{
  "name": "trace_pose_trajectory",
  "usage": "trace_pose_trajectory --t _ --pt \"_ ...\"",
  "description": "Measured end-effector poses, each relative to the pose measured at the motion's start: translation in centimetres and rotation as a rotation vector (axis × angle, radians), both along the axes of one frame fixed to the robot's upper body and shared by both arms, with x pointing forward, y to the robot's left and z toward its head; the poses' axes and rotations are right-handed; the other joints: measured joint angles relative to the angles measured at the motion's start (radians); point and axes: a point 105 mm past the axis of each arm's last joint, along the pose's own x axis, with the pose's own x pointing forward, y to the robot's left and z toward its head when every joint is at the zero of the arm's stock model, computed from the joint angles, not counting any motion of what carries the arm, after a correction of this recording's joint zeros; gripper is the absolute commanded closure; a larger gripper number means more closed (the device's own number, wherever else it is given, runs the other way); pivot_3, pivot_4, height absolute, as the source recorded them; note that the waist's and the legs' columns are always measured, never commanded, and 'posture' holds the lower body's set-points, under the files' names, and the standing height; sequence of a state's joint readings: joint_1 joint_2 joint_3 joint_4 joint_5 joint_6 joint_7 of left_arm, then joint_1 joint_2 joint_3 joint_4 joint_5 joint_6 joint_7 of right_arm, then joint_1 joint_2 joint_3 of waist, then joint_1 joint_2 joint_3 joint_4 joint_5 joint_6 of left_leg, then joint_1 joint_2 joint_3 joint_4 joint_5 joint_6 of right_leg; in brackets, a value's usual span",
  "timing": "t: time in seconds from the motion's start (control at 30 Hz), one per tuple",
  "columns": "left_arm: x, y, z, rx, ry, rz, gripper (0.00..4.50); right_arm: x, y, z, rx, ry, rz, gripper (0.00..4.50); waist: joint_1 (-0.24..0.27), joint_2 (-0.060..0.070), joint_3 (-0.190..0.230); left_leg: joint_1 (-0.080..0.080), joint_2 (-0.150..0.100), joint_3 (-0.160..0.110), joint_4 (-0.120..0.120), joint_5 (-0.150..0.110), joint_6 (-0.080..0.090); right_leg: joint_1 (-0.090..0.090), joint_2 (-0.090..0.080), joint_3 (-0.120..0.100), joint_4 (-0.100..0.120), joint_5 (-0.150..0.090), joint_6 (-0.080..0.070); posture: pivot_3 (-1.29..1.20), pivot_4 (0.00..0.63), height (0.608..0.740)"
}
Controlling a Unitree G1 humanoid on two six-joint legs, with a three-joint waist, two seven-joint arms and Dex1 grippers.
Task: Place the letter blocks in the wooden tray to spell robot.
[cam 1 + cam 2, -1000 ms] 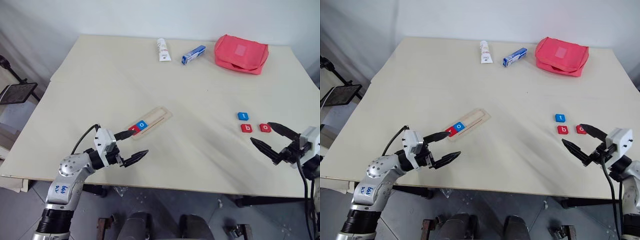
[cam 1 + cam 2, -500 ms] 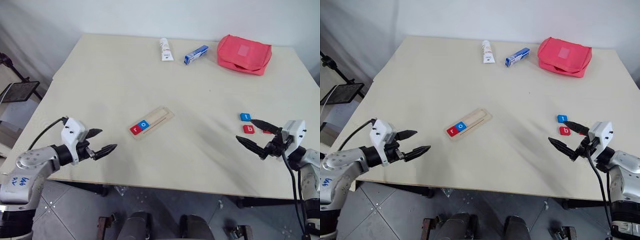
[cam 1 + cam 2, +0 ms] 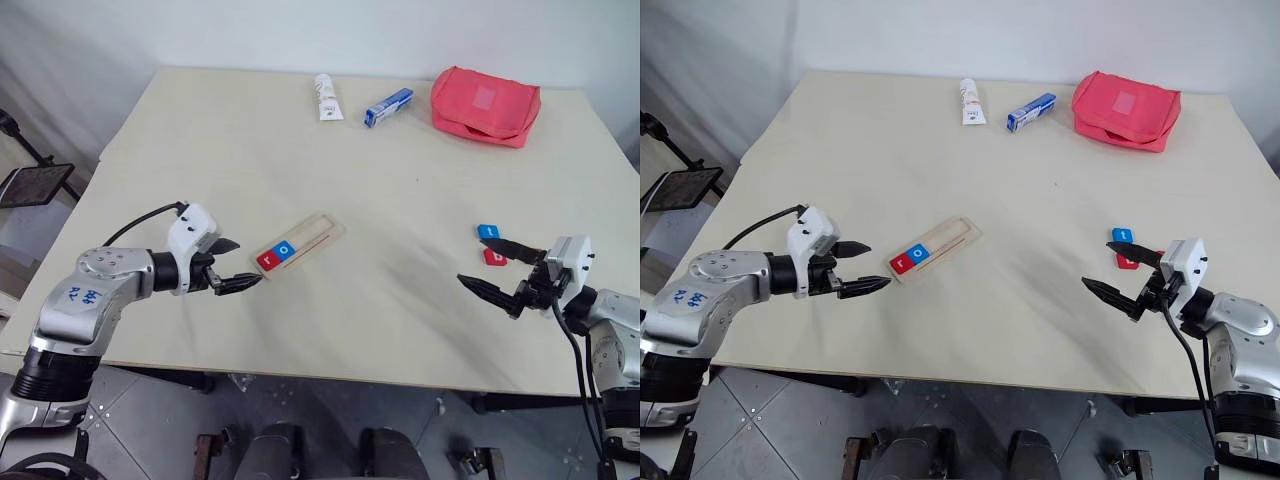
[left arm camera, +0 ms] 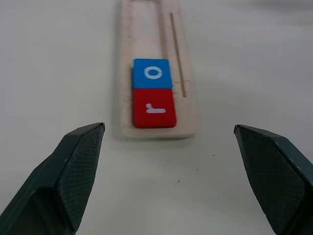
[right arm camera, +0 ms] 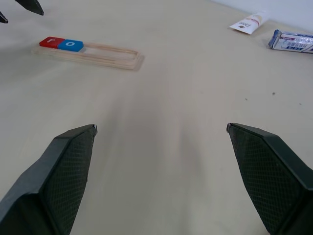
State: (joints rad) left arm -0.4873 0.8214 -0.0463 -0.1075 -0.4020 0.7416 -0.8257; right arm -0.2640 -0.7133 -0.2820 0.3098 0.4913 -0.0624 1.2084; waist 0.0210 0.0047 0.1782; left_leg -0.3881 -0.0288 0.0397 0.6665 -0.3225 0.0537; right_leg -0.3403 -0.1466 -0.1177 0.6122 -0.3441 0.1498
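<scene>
Pale cream tabletop [image 3: 400, 330] carries everything, with grey floor below its near edge. Nearer its middle than its near-left corner lies the long pale-wood tray [image 3: 300, 245], set at a slant, and two letter blocks sit touching in its near end: a red square tile with "r" [image 4: 154, 107] outermost, then a blue tile with "o" [image 4: 152, 73]. The rest of the groove is bare.

Compared with a second ago, the left gripper [image 3: 232, 265] has pulled away from the tray end, swung out to the left and come back to hover just beside that end, fingers spread apart and holding nothing. The right gripper [image 3: 500, 270] has moved inward over the near-right part of the tabletop, also wide open and empty. I judge that "ro" is finished and the next block, "b", must come from the right-hand group.

Counting: two tiles in the tray; by the right edge one blue tile with "t" [image 3: 487, 232] and one red tile [image 3: 493, 257] partly behind the right fingers; a fifth I cannot find now. Along the far edge: one white tube [image 3: 325, 98], one blue-and-white box [image 3: 387, 108], one pink fabric pouch [image 3: 485, 105].
</scene>
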Motion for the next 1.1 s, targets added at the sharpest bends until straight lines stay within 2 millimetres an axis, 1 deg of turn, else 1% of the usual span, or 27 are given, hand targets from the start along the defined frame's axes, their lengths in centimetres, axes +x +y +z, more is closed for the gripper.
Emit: trace_pose_trajectory --t 0.07,0.13,0.23,0.3,0.4,0.63,0.77,0.87,0.9,0.93,1.1 --pt "0.3 -0.2 -0.1 0.022 0.013 -0.005 0.00 -0.1 0.1 0.0 -0.003 -0.005 0.004 0.04 0.000 0.000 0.000 0.000 0.000 0.000 0.000 0.000 0.000 0.000 0.000 0.000 0.000 0.000 0.000 0.00 0.150 0.740" --pt "1.0 -0.6 -0.3 0.058 0.026 -0.013 0.00 -0.4 0.3 -0.1 -0.004 -0.006 0.006 0.04 0.000 0.000 0.000 -0.001 0.000 0.000 0.001 0.000 0.000 0.000 0.000 0.000 -0.001 0.000 0.000 0.00 0.150 0.740" --pt "2.6 -2.0 -0.3 0.089 0.030 -0.022 0.00 -0.8 0.7 -0.8 0.012 0.003 -0.002 0.04 0.008 0.000 0.000 -0.001 -0.001 -0.002 0.002 0.000 0.000 0.000 0.000 0.000 0.000 0.000 0.000 0.00 0.150 0.740" --pt "3.2 -2.8 -0.7 0.113 0.042 -0.031 0.00 -1.3 0.8 -1.4 0.016 0.016 -0.011 0.04 0.007 0.000 0.000 -0.002 -0.002 -0.002 0.001 0.000 0.001 0.000 -0.001 0.000 0.000 0.000 0.000 0.00 0.150 0.740" --pt "3.5 -3.0 -1.7 0.144 0.079 -0.032 0.00 -1.7 0.6 -1.9 0.016 0.031 -0.037 0.04 0.000 0.000 0.000 -0.002 -0.002 -0.001 0.000 0.000 0.001 -0.001 -0.001 -0.001 0.000 0.000 0.000 0.00 0.150 0.740" --pt "3.8 -4.2 -1.9 0.163 0.086 -0.060 0.00 -2.1 0.7 -1.8 0.016 0.021 -0.056 0.04 0.003 0.000 0.000 -0.002 -0.002 -0.001 0.003 0.000 0.001 0.000 -0.001 0.000 0.000 0.000 0.000 0.00 0.150 0.740" --pt "3.9 -4.3 -2.0 0.199 0.091 -0.067 0.00 -2.3 0.7 -1.7 0.019 0.018 -0.063 0.04 0.005 0.000 0.000 -0.001 -0.002 -0.001 0.003 0.000 0.001 0.001 -0.001 0.000 0.001 0.000 0.000 0.00 0.150 0.740" --pt "4.0 -4.2 -2.0 0.233 0.089 -0.062 0.57 -2.3 0.5 -1.8 0.021 0.024 -0.075 0.00 0.003 0.000 0.000 0.000 -0.002 -0.001 0.003 0.000 0.001 0.001 -0.001 0.000 0.001 0.000 0.000 0.00 0.150 0.740" --pt "4.1 -4.1 -2.0 0.240 0.089 -0.054 0.87 -2.3 0.5 -1.8 0.022 0.024 -0.076 0.00 0.003 0.000 0.000 0.000 -0.002 -0.001 0.003 0.000 0.001 0.001 -0.001 0.000 0.002 0.000 0.000 0.00 0.150 0.740" --pt "4.1 -4.0 -2.0 0.246 0.090 -0.046 1.02 -2.3 0.5 -1.8 0.022 0.023 -0.079 0.00 0.003 0.000 0.000 0.000 -0.002 -0.001 0.003 0.000 0.001 0.001 -0.001 0.001 0.003 0.000 0.000 0.00 0.150 0.740" --pt "4.2 -4.0 -1.9 0.272 0.066 -0.066 1.05 -2.2 0.3 -1.7 0.024 0.017 -0.090 0.00 0.002 0.000 0.000 0.001 -0.001 -0.001 0.004 0.000 0.001 0.001 -0.001 0.001 0.005 0.000 0.000 0.00 0.150 0.740"
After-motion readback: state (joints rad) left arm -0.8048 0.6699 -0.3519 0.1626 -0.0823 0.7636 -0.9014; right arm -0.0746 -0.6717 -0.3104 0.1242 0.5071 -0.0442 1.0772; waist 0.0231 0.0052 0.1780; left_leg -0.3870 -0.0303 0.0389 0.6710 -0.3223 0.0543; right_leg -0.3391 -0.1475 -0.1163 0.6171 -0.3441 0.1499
